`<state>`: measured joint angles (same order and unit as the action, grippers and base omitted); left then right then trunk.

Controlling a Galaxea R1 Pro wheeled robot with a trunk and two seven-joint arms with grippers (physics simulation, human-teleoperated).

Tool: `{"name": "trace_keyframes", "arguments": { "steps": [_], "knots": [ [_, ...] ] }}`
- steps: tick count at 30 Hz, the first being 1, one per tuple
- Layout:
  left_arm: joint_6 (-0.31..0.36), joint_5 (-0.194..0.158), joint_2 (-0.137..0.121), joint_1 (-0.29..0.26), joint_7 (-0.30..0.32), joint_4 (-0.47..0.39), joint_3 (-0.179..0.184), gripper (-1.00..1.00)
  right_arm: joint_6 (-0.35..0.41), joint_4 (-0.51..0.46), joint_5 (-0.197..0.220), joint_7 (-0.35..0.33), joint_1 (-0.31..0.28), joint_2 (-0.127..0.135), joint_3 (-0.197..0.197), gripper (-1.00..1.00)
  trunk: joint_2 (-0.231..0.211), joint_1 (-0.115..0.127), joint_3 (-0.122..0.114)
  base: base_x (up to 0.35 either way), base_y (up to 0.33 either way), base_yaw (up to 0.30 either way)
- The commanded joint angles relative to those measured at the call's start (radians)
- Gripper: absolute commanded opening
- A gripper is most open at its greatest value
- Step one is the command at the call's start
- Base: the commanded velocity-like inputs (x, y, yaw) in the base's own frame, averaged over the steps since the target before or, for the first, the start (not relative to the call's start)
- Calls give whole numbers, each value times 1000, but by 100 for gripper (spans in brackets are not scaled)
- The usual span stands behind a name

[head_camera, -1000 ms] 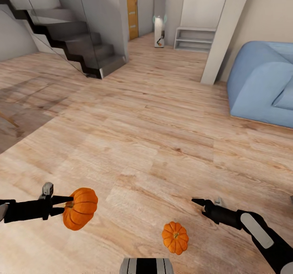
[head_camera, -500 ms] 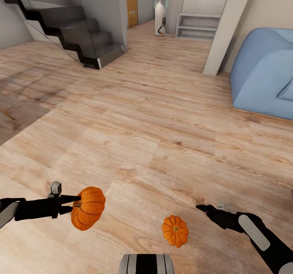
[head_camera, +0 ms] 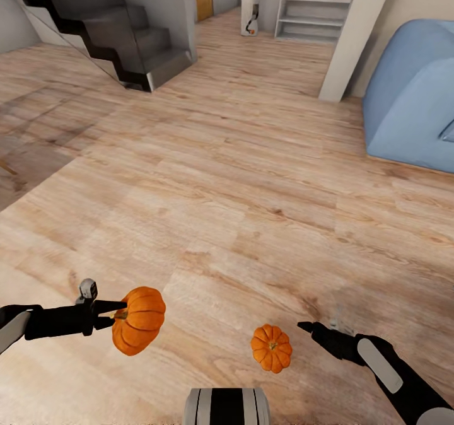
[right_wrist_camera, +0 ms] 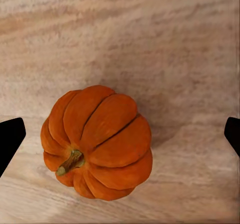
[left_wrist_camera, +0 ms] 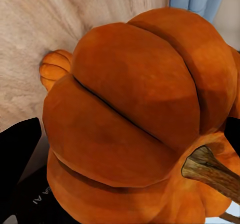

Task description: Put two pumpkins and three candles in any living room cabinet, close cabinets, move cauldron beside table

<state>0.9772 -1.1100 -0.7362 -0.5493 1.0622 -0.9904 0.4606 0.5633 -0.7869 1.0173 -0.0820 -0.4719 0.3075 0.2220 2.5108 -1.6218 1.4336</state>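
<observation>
Left tool (head_camera: pixel 112 308): clamped on the held pumpkin (head_camera: pixel 139 320).
Right tool (head_camera: pixel 307 328): fingers apart, empty.
Free pumpkin (head_camera: pixel 271 348): on the floor (head_camera: pixel 239 179), just inboard of the right tool, stem tilted sideways; right arm nearer.

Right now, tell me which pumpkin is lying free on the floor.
The smaller-looking pumpkin by the right gripper, resting on the wood floor. The other pumpkin is held in the left gripper.

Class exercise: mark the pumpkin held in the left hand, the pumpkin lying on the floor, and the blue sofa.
held pumpkin (head_camera: pixel 140 321), head view, on its ribbed side
floor pumpkin (head_camera: pixel 272 349), head view, on its top near the stem
blue sofa (head_camera: pixel 413 94), head view, on its rounded arm
</observation>
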Motion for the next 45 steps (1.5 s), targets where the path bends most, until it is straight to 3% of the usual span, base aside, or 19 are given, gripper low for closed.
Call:
{"name": "trace_keyframes", "arguments": {
  "steps": [1, 4, 11, 17, 22, 24, 29, 37, 45],
  "knots": [
    [6, -7, -1, -1, 2, 1, 3, -100, -11, 9, -1, 0, -1, 0, 2, 100, 1, 0, 5, 0, 0, 0],
    [6, -6, 0, -1, 1, 2, 5, -100, -31, 31, 3, -1, -1, 0, 0, 100, 1, -2, 16, 0, 0, 0],
    [6, -7, -1, -1, 1, 10, 4, -100, -55, 39, 1, -42, -1, 1, -4, 100, 1, -2, 16, 0, 0, 0],
    [6, -7, -2, -1, 2, 12, 4, -100, -70, 94, -2, -248, -1, 2, -2, 100, 1, -2, 16, 0, 0, 0],
    [7, -7, -2, -1, 2, 11, 4, -100, -158, 293, -8, -440, -1, 1, 1, 100, 2, -2, 24, 0, 0, 0],
    [7, -7, -1, -1, 2, 6, 4, -100, -181, 362, -10, -486, -1, 1, 2, 100, 2, -3, 32, 0, 0, 0],
    [7, -7, -2, -1, 2, 1, 5, -100, -206, 421, -12, -518, -1, 2, 2, 100, 3, -6, 51, 0, 0, 0],
    [8, -7, -2, -1, 2, 1, 4, -100, -231, 422, -13, -582, -1, 3, 18, 100, 5, -9, 82, 0, 0, 0],
    [8, -8, -2, -1, 3, 1, 4, -100, -247, 426, -13, -598, -1, 4, 31, 100, 7, -13, 113, 0, 0, 0]
  ]
}}
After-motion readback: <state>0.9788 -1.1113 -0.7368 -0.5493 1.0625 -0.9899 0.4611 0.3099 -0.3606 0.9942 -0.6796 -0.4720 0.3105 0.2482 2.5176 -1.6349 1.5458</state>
